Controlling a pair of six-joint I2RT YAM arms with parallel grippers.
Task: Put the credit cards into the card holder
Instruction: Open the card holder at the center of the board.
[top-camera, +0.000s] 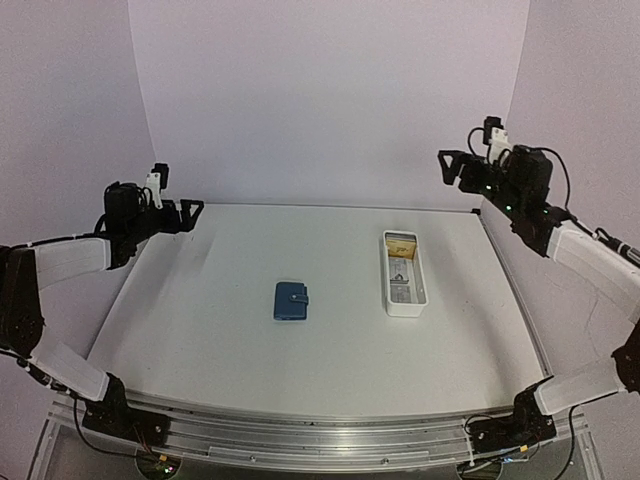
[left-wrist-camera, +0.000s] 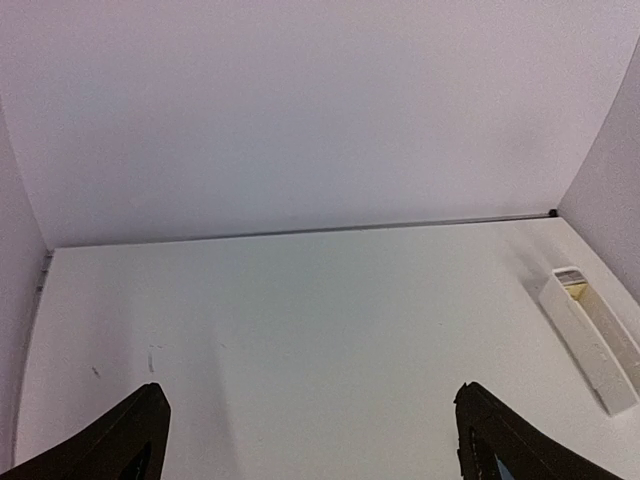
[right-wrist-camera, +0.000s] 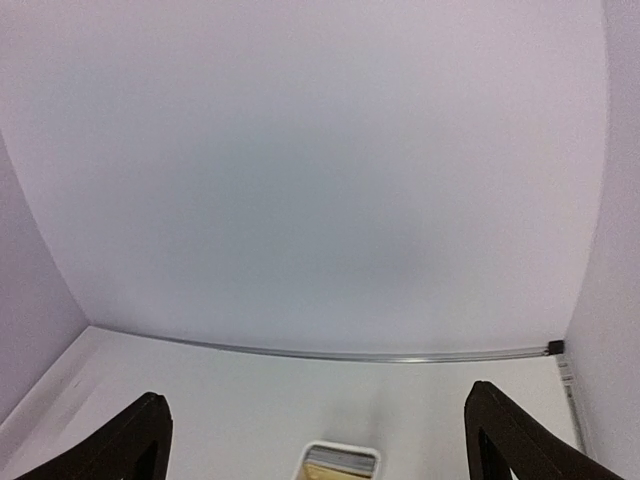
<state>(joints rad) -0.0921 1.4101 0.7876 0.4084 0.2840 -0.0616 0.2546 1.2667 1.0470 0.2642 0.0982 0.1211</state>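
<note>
The blue card holder (top-camera: 291, 300) lies closed on the table near the middle, snap tab on its right edge. The credit cards (top-camera: 402, 262) lie in a long white tray (top-camera: 404, 273): a tan one at the far end and pale ones nearer. The tray also shows in the left wrist view (left-wrist-camera: 590, 338), and its far end in the right wrist view (right-wrist-camera: 340, 464). My left gripper (top-camera: 188, 212) is open and empty, raised over the far left of the table. My right gripper (top-camera: 447, 166) is open and empty, raised above the far right corner.
Pale walls close the table at the back and both sides. A metal rail (top-camera: 320, 432) runs along the near edge between the arm bases.
</note>
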